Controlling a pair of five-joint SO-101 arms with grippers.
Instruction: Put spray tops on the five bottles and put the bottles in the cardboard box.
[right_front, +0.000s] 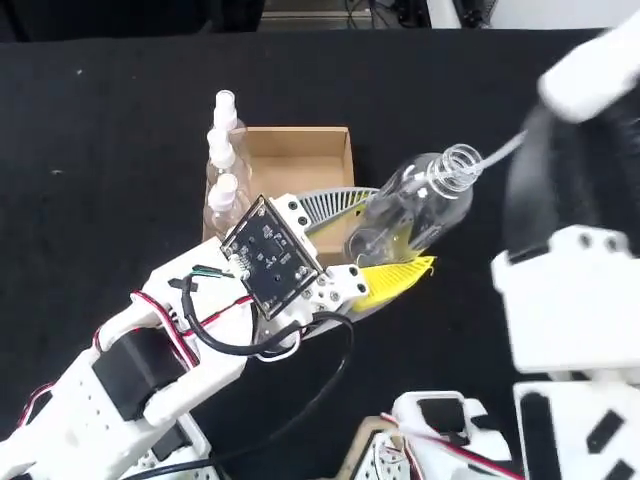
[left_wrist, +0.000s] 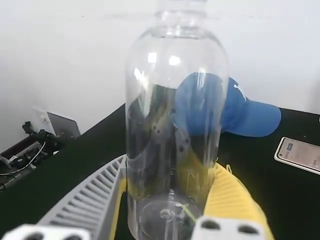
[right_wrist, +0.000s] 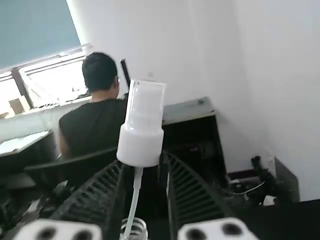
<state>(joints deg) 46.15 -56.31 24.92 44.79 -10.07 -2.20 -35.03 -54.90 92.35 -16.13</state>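
Nearest us, the right gripper is clamped on one loose spray top. Its thin tube runs down to the open neck of the bottle, and the top itself sits clear of that neck.

We count four bottles in all. One is bare and tilted, gripped low on its body by the left gripper between a grey finger and a yellow finger. It hangs just beside the box, on the side away from the other three, with its neck pointing away from the box. The three capped bottles stand in a row along the box's opposite wall; we cannot tell whether they are inside it or just outside. That makes four spray tops, three fitted and one loose, and one box.

The left arm's wrist board covers the box's near corner and part of the nearest capped bottle. The right arm looms over the table on the held bottle's side of the box.

Past the held bottle, a blue cap and a phone lie on the table.
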